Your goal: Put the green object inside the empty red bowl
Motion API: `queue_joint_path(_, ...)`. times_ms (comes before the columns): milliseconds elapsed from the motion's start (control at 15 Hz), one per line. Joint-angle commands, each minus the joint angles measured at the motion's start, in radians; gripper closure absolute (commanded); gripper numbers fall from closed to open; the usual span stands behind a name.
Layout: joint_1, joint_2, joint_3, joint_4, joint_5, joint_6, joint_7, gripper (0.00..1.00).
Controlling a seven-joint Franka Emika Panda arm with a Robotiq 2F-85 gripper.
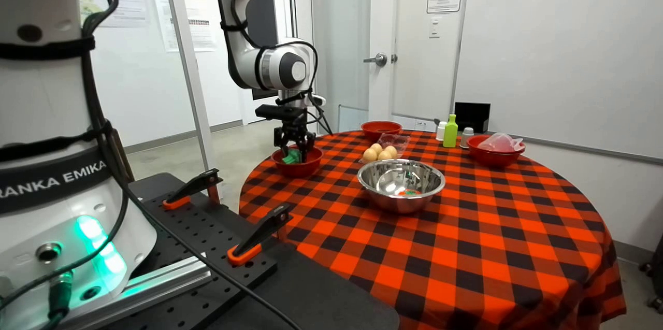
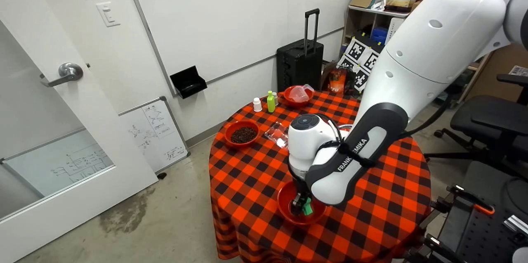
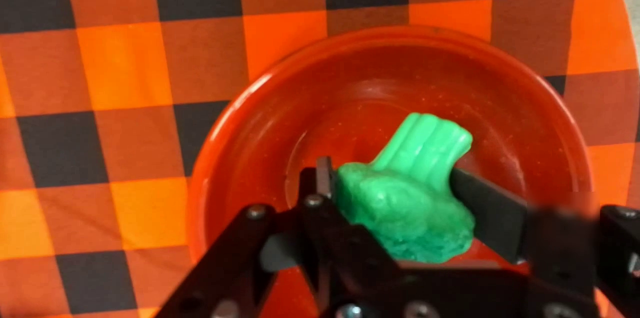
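Observation:
The green object [image 3: 405, 193] is a bright green broccoli-like piece with a ribbed stem. It is between the two fingers of my gripper [image 3: 395, 203], with no clear gap at either pad, so the gripper looks shut on it. The gripper [image 1: 293, 146] is pointed down inside the red bowl [image 3: 235, 108] at the table's near-left edge. In an exterior view, the red bowl [image 1: 300, 169] surrounds the fingertips and the green object [image 1: 291, 156]. The red bowl [image 2: 284, 209] holds nothing else that shows. Whether the object touches the bowl floor is hard to tell.
A steel bowl [image 1: 383, 199] holding a small red-green item stands mid-table. Brown eggs [image 1: 379, 152], a red bowl of dark beans [image 2: 242, 126], a yellow-green bottle [image 1: 450, 133], white shakers and a red bowl [image 1: 497, 158] with clear plastic stand farther back. The table edge [image 2: 222, 221] is close.

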Motion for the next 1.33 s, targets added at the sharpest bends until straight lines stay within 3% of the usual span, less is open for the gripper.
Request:
queue_joint_path(0, 0.007, 0.022, -0.011, 0.042, -0.009, -0.039, -0.010, 0.17)
queue_joint_path(200, 0.007, 0.023, -0.014, 0.047, -0.010, -0.046, -0.008, 0.01)
queue_joint_path(600, 0.001, -0.015, -0.017, 0.030, -0.006, -0.048, -0.005, 0.00)
queue_joint_path(933, -0.016, -0.132, -0.026, -0.037, 0.000, -0.032, 0.004, 0.00)
queue_joint_path(1267, -0.077, -0.289, 0.015, -0.122, 0.038, -0.046, -0.029, 0.00)
